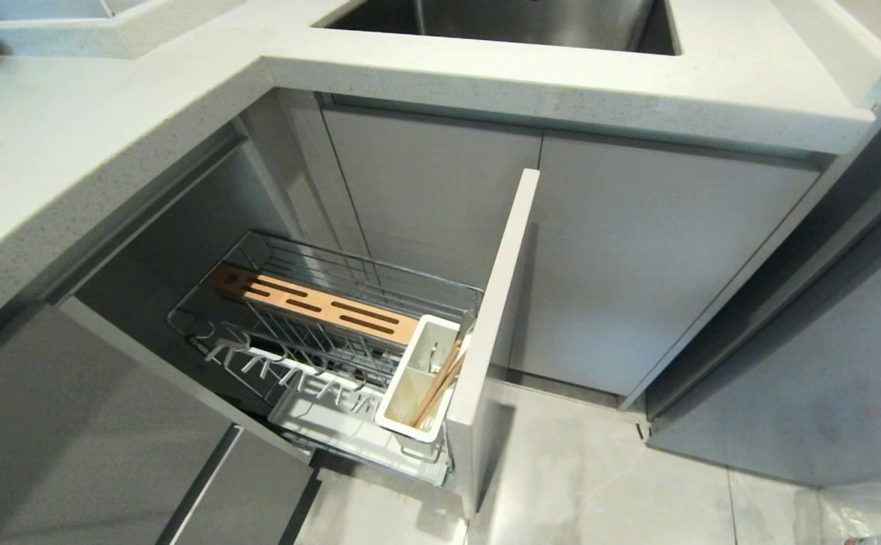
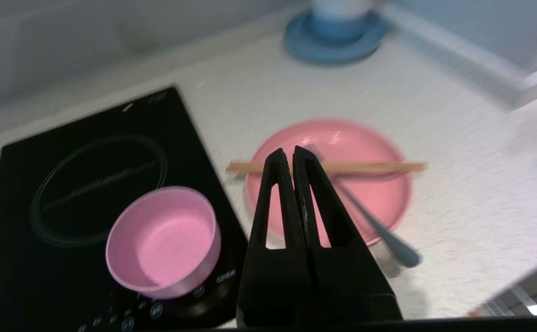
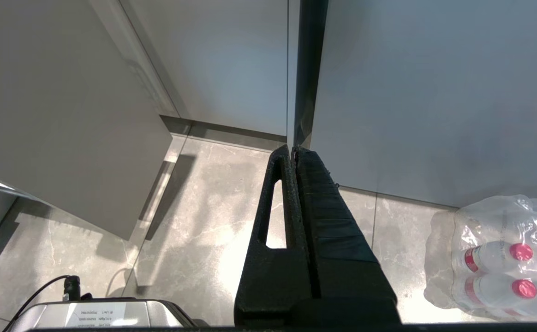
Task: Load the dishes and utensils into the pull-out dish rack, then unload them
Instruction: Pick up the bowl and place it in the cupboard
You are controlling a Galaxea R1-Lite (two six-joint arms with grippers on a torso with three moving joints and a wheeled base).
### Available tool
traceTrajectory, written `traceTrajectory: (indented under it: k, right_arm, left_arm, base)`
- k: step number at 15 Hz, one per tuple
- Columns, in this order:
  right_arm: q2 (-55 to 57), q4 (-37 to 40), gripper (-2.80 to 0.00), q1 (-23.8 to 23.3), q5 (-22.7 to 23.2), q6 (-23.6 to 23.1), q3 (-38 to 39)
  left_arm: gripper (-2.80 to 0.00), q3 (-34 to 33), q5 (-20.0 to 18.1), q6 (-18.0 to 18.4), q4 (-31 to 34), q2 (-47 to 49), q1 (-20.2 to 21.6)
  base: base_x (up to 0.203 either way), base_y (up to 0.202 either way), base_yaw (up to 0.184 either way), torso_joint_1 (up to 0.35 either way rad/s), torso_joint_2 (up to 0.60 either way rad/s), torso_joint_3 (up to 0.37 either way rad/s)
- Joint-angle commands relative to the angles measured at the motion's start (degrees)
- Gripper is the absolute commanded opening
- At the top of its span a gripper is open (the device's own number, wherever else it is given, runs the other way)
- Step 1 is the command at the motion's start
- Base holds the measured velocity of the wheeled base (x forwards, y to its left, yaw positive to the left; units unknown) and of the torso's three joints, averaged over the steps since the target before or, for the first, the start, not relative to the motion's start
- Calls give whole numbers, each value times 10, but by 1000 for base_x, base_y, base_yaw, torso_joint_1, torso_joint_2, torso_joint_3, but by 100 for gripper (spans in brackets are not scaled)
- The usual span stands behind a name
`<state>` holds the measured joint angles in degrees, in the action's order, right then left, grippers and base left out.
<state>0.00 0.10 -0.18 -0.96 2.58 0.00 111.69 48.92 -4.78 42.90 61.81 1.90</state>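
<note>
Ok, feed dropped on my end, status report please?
Left tool shut, empty, above pink plate. Right tool shut, parked well above floor. Chopsticks in rack caddy; one chopstick, fork, bowl on counter. Nothing blocking.

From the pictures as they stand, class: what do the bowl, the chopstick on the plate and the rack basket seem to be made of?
The bowl: probably matte plastic, or perhaps glazed ceramic; even pink, no gloss.
The chopstick across the plate: light wood or bamboo by its pale tan colour.
The rack basket: chromed steel wire, thin bright rods, with a wood-look slotted strip.

Left gripper (image 2: 293, 151) closed, empty — right gripper (image 3: 293, 150) closed too.
</note>
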Motion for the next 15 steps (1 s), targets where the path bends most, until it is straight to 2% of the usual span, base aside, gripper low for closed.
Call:
traceTrajectory:
  k: [1, 4, 7, 9, 11, 13, 15]
  right_arm:
    - [0, 0, -280, 0, 0, 0, 1]
    - [0, 0, -280, 0, 0, 1, 1]
    - [0, 0, -280, 0, 0, 1, 1]
    - [0, 0, -280, 0, 0, 1, 1]
    - [0, 0, -280, 0, 0, 1, 1]
    - [0, 0, -280, 0, 0, 1, 1]
    - [0, 0, -280, 0, 0, 0, 1]
  left_arm:
    - [-280, 10, 5, -26, 28, 55, 35]
    - [-280, 9, -21, -125, 146, 79, 110]
    - [-280, 8, -118, -182, 200, 95, 218]
    - [-280, 8, -207, -194, 218, 103, 304]
    - [-280, 8, -282, -196, 225, 111, 371]
    - [-280, 8, -338, -197, 222, 125, 420]
    - [-280, 9, -363, -202, 205, 134, 448]
  base:
    - [0, 0, 0, 0, 0, 0]
    - [0, 0, 0, 0, 0, 0]
    - [0, 0, 0, 0, 0, 0]
    - [0, 0, 0, 0, 0, 0]
    - [0, 0, 0, 0, 0, 0]
    - [0, 0, 0, 0, 0, 0]
    - [0, 0, 0, 0, 0, 0]
